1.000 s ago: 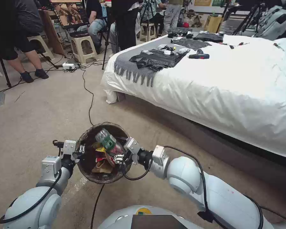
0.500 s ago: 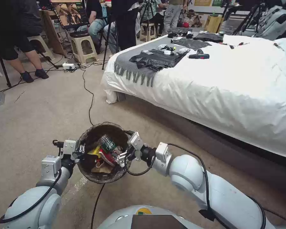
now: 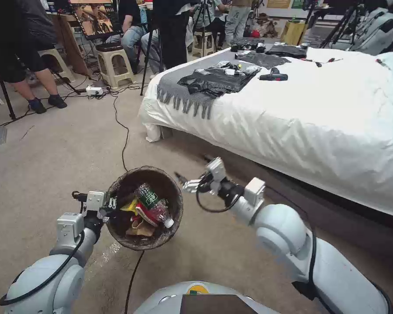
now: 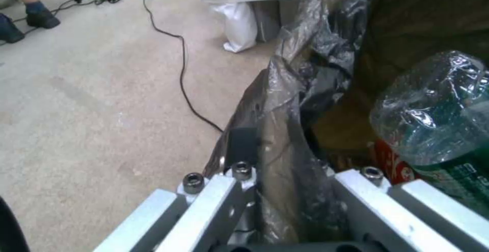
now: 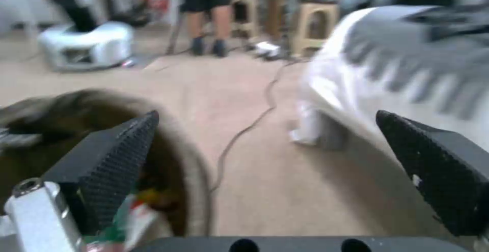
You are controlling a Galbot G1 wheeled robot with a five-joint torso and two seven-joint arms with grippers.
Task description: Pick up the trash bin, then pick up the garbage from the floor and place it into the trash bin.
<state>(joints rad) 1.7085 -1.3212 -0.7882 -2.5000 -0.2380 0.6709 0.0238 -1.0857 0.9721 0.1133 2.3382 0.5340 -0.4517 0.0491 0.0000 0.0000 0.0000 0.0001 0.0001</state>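
Left gripper (image 3: 111, 205) clamps the trash bin (image 3: 170, 185) rim; right gripper (image 3: 185, 183) (seemingly empty) gapes wide.

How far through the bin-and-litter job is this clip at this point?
Done: the round bin lined with a dark plastic bag is lifted, its rim clamped by the left end effector; a crushed clear plastic bottle with green label and wrappers lie inside. In hand: nothing; the open right end effector hovers beside the rim. Left: no litter visible on the beige carpet.
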